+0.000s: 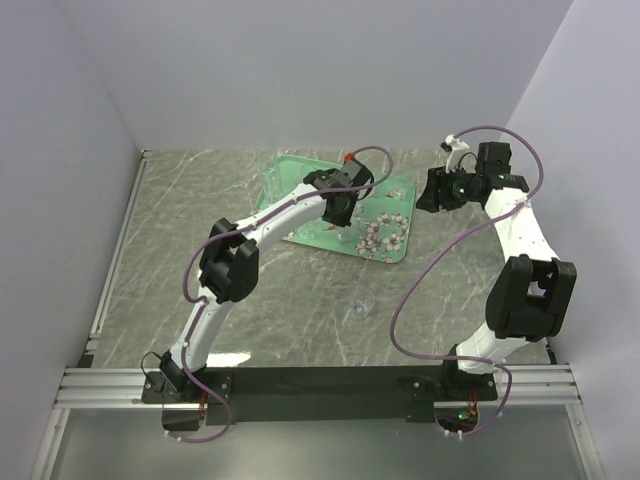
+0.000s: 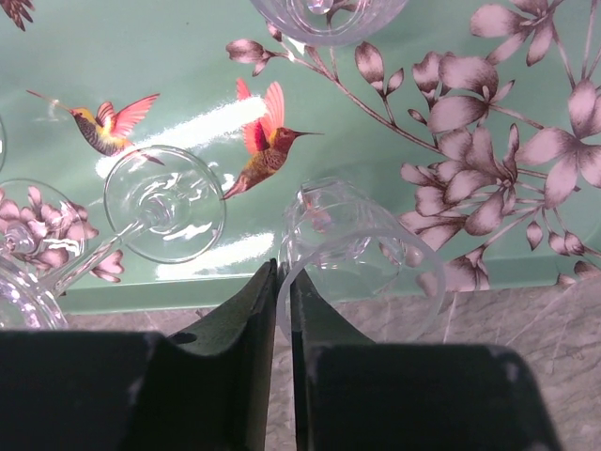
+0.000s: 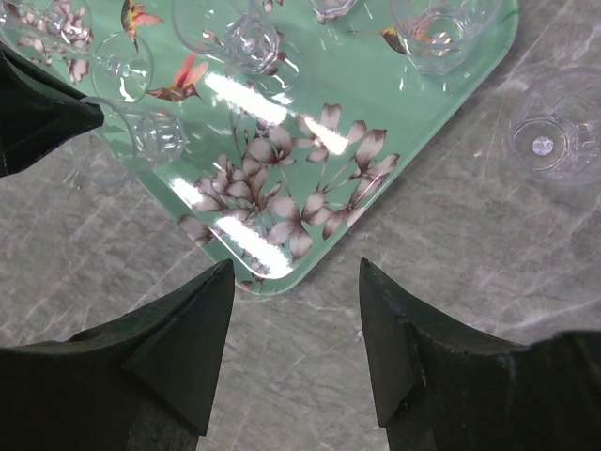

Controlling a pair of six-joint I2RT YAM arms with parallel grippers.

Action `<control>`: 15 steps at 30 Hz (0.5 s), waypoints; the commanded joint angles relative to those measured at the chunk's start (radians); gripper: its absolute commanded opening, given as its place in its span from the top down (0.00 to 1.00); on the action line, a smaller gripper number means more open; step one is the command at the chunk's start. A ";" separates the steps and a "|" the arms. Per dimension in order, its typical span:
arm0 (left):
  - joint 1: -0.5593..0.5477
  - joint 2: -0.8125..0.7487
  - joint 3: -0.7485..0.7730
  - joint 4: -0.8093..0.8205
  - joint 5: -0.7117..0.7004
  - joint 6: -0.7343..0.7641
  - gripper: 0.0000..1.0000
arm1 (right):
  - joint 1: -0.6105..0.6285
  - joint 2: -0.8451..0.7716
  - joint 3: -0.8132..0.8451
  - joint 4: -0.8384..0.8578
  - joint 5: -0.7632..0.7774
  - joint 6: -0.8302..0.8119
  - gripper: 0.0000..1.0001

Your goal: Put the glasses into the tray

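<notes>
— Progress?
— Several small clear glasses (image 3: 254, 38) are sitting in the mint-green floral tray (image 3: 310, 85). One glass (image 2: 362, 249) is straddling its rim at the left pincer's (image 2: 282, 272) barely parted tips, grip unclear.
— Remaining?
— The right pincer (image 3: 296, 268) is hovering apart, empty. A clear tumbler (image 3: 549, 141) ahead of it is waiting on the grey marbled desk (image 3: 470, 282).

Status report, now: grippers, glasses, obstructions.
Left gripper nearly shut on tipped glass at tray edge. Right gripper open, empty. Outside glass and lone glass still on table. Nothing blocking.
</notes>
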 commanded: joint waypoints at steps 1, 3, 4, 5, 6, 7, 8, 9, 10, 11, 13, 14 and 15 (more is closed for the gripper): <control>0.002 0.013 0.038 0.019 0.014 0.015 0.83 | -0.010 -0.029 0.012 0.033 -0.003 -0.010 0.37; 0.005 0.013 0.036 0.022 0.018 0.018 0.83 | -0.014 -0.029 0.012 0.033 -0.005 -0.010 0.37; 0.005 0.015 0.036 0.022 0.020 0.016 0.82 | -0.014 -0.028 0.012 0.033 -0.005 -0.010 0.37; 0.005 0.018 0.038 0.020 0.021 0.018 0.82 | -0.015 -0.026 0.014 0.031 -0.005 -0.008 0.37; 0.005 0.018 0.039 0.019 0.023 0.018 0.81 | -0.014 -0.025 0.017 0.030 -0.006 -0.008 0.37; 0.005 0.020 0.041 0.020 0.023 0.019 0.80 | -0.015 -0.025 0.020 0.028 -0.005 -0.008 0.37; 0.005 0.020 0.039 0.019 0.024 0.018 0.79 | -0.017 -0.025 0.020 0.029 -0.005 -0.008 0.37; 0.005 0.018 0.038 0.020 0.024 0.018 0.77 | -0.015 -0.025 0.021 0.030 -0.003 -0.010 0.37; 0.005 0.018 0.038 0.022 0.024 0.016 0.77 | -0.017 -0.023 0.020 0.030 -0.003 -0.013 0.37; 0.005 0.015 0.039 0.022 0.024 0.015 0.76 | -0.015 -0.023 0.023 0.026 -0.002 -0.013 0.37; 0.005 0.013 0.042 0.022 0.021 0.015 0.74 | -0.017 -0.025 0.023 0.025 0.000 -0.017 0.37; 0.005 0.010 0.050 0.020 0.021 0.016 0.74 | -0.017 -0.026 0.023 0.026 0.001 -0.019 0.37; 0.005 0.009 0.056 0.016 0.020 0.016 0.73 | -0.018 -0.026 0.024 0.025 0.001 -0.022 0.37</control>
